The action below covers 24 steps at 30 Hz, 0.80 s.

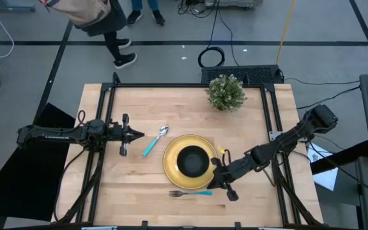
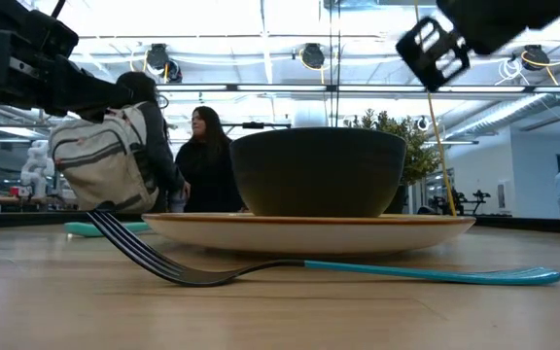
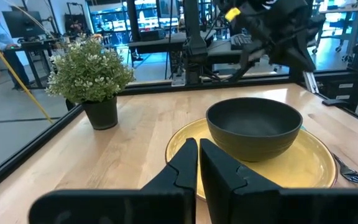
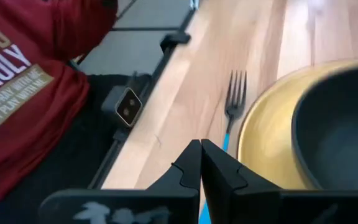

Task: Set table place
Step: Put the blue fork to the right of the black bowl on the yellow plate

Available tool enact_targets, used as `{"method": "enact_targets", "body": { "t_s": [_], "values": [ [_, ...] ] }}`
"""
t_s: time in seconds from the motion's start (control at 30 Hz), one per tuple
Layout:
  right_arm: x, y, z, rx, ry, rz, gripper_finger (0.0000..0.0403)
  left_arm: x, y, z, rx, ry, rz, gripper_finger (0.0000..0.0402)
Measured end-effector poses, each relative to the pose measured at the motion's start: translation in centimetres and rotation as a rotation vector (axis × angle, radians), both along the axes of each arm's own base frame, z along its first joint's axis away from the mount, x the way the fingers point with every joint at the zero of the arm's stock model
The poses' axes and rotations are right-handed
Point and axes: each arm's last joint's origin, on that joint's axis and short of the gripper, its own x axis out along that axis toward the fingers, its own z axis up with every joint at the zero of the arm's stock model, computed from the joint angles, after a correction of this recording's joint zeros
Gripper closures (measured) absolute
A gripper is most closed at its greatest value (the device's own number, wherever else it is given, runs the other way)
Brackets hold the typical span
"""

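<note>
Judged light, stiff and slippery: fork at plate's six o'clock, best pinched mid-handle; right tool and left tool shut, empty.

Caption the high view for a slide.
Black bowl on yellow plate, fork and spoon alongside.

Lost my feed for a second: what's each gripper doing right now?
Left gripper: shut, holding nothing, beside the spoon.
Right gripper: shut, holding nothing, above the fork.
</note>
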Motion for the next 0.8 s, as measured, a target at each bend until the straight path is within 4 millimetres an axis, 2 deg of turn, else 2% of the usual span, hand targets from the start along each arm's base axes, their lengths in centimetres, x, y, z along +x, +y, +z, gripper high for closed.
{"method": "enact_targets", "body": {
  "t_s": [0.23,0.53,0.8],
  "values": [
    [0.9,1.6,-1.5,-0.011,0.076,-0.007,0.0403,0.0,0.0,0.0,-0.011,0.001,0.0,0.0378],
    [1.1,2.5,-3.0,-0.037,0.198,-0.075,0.0402,0.0,0.0,0.0,-0.047,0.002,0.002,0.0378],
    [1.2,2.2,-2.5,-0.092,0.131,-0.151,0.0399,0.0,0.0,0.0,-0.045,0.002,0.002,0.0378]
  ]
}}
